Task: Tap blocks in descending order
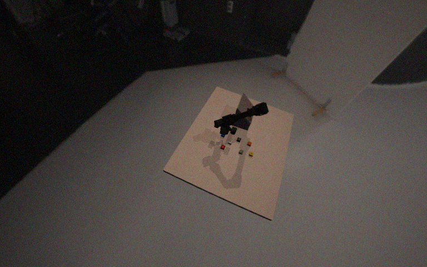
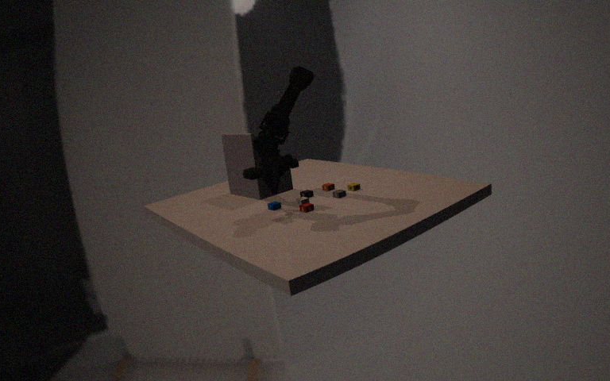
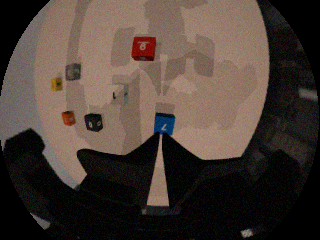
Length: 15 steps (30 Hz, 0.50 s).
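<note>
- Altogether, seven small blocks sit on one pale tabletop (image 1: 262, 185) (image 2: 260, 250) (image 3: 200, 145): one red block (image 1: 222, 147) (image 2: 306, 207) (image 3: 144, 49), one blue block (image 1: 222, 135) (image 2: 274, 205) (image 3: 164, 124), one black block (image 1: 238, 139) (image 2: 306, 193) (image 3: 93, 122), one white block (image 1: 229, 143) (image 2: 303, 200) (image 3: 120, 95), one gray block (image 1: 241, 152) (image 2: 339, 193) (image 3: 73, 71), one yellow block (image 1: 251, 154) (image 2: 353, 186) (image 3: 56, 84) and one orange block (image 1: 249, 143) (image 2: 328, 186) (image 3: 68, 118).
- One digit reads fairly well: a 7 on the blue block. The red block's digit could be a 6 or a 9; the other five are too small or blurred to read surely.
- One dark arm (image 1: 242, 115) (image 2: 291, 94) carries one gripper (image 1: 223, 133) (image 2: 276, 190) (image 3: 160, 135), its two fingers closed together with nothing gripped.
- In the wrist view, the two fingertips line up with the near edge of the blue block; whether they touch it, I cannot tell.
- All seven blocks are apart from one another. The white block lies between the red and black ones, and the gray, yellow and orange blocks form a loose group of three.
- One upright gray slant-topped box (image 1: 244, 104) (image 2: 242, 165) stands on the tabletop near the arm.
</note>
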Motion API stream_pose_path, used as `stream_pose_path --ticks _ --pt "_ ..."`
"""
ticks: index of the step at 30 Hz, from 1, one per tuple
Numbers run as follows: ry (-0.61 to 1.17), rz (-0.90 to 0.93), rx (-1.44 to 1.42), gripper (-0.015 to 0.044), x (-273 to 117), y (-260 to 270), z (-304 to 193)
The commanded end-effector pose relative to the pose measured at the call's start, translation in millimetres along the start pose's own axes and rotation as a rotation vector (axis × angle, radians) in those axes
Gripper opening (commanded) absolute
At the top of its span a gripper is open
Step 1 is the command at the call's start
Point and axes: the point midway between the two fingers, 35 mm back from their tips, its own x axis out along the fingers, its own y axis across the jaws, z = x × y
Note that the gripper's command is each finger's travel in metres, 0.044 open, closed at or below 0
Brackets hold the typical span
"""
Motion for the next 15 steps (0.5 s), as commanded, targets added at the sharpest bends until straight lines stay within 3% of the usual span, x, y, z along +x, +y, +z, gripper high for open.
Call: stream_pose_path --ticks 1,15 --pt "-0.017 0.001 0.007 0.0020 8 -1 0" --pt "-0.017 0.001 0.007 0.0020 25 -1 1"
